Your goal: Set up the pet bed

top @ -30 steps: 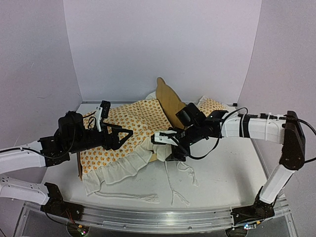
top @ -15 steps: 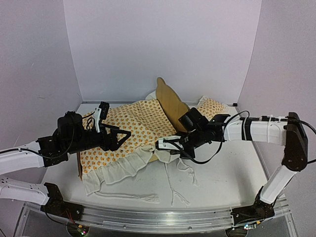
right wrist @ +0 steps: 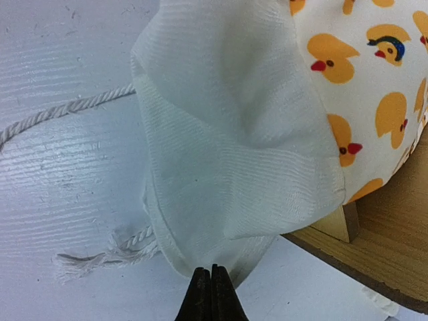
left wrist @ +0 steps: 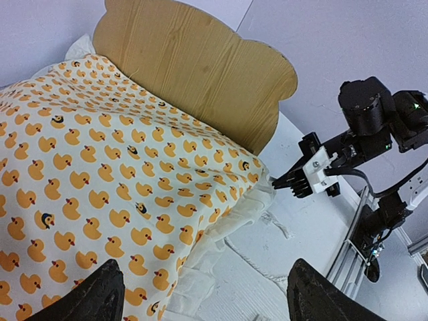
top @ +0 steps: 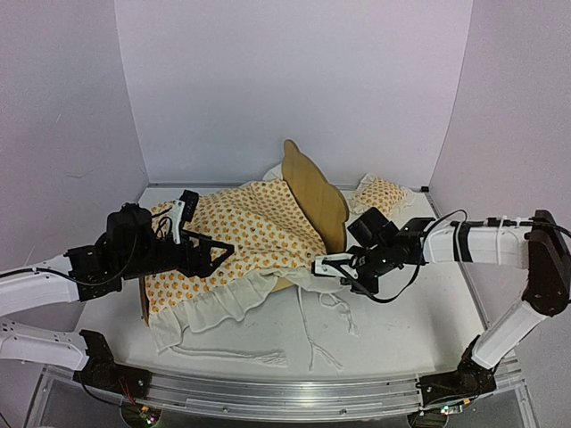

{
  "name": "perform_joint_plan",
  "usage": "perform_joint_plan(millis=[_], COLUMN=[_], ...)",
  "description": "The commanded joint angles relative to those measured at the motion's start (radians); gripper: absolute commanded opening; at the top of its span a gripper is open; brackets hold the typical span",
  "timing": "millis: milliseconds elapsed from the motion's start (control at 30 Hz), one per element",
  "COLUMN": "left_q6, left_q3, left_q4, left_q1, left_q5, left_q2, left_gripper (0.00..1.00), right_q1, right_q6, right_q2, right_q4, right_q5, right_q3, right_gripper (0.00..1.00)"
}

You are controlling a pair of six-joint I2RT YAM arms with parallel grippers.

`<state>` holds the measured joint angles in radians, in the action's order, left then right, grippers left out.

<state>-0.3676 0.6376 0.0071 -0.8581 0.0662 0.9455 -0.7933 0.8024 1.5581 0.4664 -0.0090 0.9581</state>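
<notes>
bed (top: 314, 192) sits mid-table under the duck cover (top: 241, 223), headboard at the right end. right gripper (top: 319, 265) is pinched shut on its ruffle (right wrist: 221, 167) at the near right corner, likely to tug it straight; left gripper (top: 221, 257) hovers wide open, empty

Robot lab booth, plain lilac walls (top: 294, 80), white table (top: 410, 312), aluminium rail (top: 294, 397) along near edge

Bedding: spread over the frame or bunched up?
Spread: the bedding covers the pet bed up to the headboard, with its white ruffle hanging over the edge.
</notes>
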Motion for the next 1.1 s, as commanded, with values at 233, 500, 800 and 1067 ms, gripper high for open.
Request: perform_joint_plan(millis=[233, 500, 800, 1067], left_q6=[-0.073, -0.066, 0.249, 0.413], left_q3=[0.05, 0.1, 0.11, 0.1], left_q4=[-0.064, -0.067, -0.056, -0.075], left_q1=[0.005, -0.333, -0.598, -0.621], left_q5=[0.04, -0.383, -1.03, -1.199], left_q2=[0.023, 0.175, 0.511, 0.646], left_gripper=[0.83, 0.83, 0.93, 0.98], right_q1=[-0.106, -0.128, -0.128, -0.137], right_q6=[-0.31, -0.384, -0.244, -0.096], right_q2=[-0.11, -0.089, -0.107, -0.064], right_q4=[-0.103, -0.316, -0.266, -0.372], right_q5=[-0.033, -0.083, -0.073, -0.038], right_q3=[0.005, -0.105, -0.125, -0.133], right_gripper=[0.77, 0.84, 0.88, 0.98])
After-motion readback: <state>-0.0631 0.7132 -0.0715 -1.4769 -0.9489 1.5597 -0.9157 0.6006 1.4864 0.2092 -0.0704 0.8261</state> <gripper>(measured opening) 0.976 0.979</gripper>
